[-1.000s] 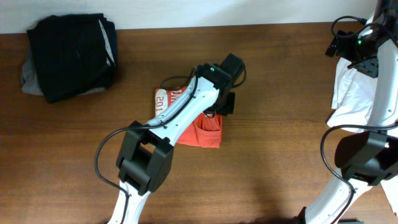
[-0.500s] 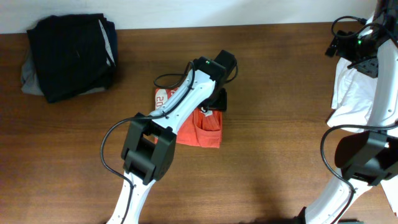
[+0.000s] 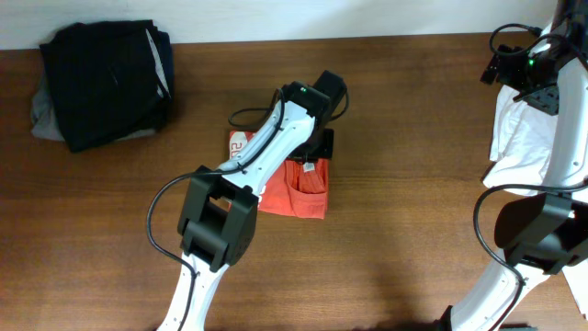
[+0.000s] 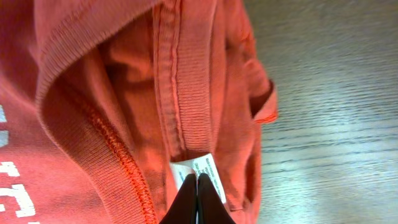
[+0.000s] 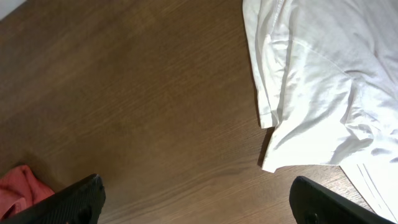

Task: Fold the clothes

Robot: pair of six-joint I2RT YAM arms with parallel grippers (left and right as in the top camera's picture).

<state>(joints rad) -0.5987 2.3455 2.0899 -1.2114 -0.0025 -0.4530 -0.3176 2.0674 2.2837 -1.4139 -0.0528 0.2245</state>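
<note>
A folded red garment [image 3: 299,191] with white lettering lies at the table's middle. My left gripper [image 3: 321,147] is down on its right part. In the left wrist view the gripper [image 4: 196,178] is shut, its black fingertips pressed together against the red cloth [image 4: 124,93] at the white label [image 4: 211,177] by the ribbed collar. I see no cloth between the fingers. My right gripper [image 3: 520,61] is at the far right, held above a crumpled white garment [image 3: 524,138]. In the right wrist view that gripper [image 5: 196,196] is open and empty, with the white garment [image 5: 323,74] at the upper right.
A stack of folded black and grey clothes [image 3: 106,78] sits at the back left. The brown wooden table [image 3: 413,230] shows bare in front and between the garments. A corner of the red garment [image 5: 15,190] shows in the right wrist view.
My left gripper has shifted a little to the left over the red garment, staying low on it. The right arm has not moved.
</note>
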